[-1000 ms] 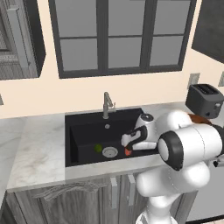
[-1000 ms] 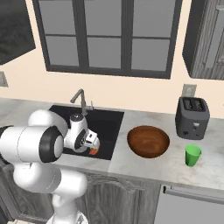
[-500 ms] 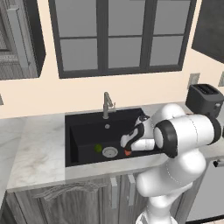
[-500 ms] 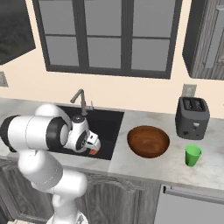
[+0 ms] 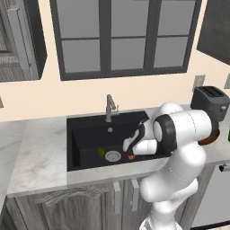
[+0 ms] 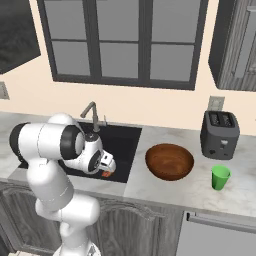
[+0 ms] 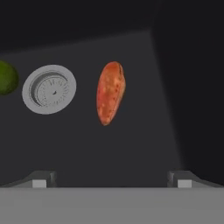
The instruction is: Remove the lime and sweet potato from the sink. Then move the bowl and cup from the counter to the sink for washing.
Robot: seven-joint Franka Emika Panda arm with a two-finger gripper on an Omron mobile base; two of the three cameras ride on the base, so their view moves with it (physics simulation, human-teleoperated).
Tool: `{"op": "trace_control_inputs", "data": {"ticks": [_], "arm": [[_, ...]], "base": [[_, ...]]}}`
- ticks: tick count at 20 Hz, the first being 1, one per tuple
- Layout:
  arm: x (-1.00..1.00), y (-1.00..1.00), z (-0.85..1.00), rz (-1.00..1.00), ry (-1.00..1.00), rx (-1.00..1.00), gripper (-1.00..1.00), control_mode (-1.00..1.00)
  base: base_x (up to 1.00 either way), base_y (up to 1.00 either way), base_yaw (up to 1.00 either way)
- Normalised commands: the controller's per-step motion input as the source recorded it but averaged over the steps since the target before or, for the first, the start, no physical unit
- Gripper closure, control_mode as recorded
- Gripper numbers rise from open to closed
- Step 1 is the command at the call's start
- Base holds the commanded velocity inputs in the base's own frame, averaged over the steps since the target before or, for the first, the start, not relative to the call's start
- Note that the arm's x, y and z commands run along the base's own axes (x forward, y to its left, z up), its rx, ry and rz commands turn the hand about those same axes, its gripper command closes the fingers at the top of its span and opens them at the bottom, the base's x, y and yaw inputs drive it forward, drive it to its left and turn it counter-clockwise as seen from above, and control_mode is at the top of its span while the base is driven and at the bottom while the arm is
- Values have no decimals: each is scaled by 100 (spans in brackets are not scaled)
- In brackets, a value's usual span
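The black sink [image 5: 85, 134] holds the yellow-green lime [image 5: 100, 152] left of the silver drain [image 5: 112, 156] and the orange-red sweet potato [image 5: 130, 157] right of it. My gripper [image 5: 129, 149] hangs low inside the basin just above the sweet potato, jaws open and empty. In the hand view the sweet potato [image 7: 110, 92] lies ahead between the spread fingertips [image 7: 41, 179], apart from them, with the lime [image 7: 6, 77] at the left edge. On the marbled counter [image 6: 165, 192] right of the sink sit the brown bowl [image 6: 169, 161] and the green cup [image 6: 220, 177].
A grey faucet [image 5: 109, 108] stands at the sink's back rim. A dark toaster [image 6: 220, 134] sits against the wall behind the cup. The sink's right wall [image 7: 192, 87] rises close beside the sweet potato.
The arm has folded forward and the hand has sunk lower into the sink, closer to the sweet potato. The jaws stay open. Lime, bowl and cup have not moved.
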Motion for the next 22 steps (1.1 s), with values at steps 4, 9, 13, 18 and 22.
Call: {"op": "trace_control_inputs", "data": {"ticks": [4, 9, 13, 18, 22], "arm": [[13, 0, -15, 0, 3, 0, -100, -100], [11, -1, -14, 0, 2, 0, -100, -100], [9, -3, -12, 1, 0, 0, -100, -100], [8, -2, -13, 1, 0, 0, -100, -100], [8, -1, -14, 1, 0, 0, -100, -100]], "base": [[0, 0, 0], [0, 0, 0], [0, 0, 0], [0, 0, 0], [0, 0, 0]]}}
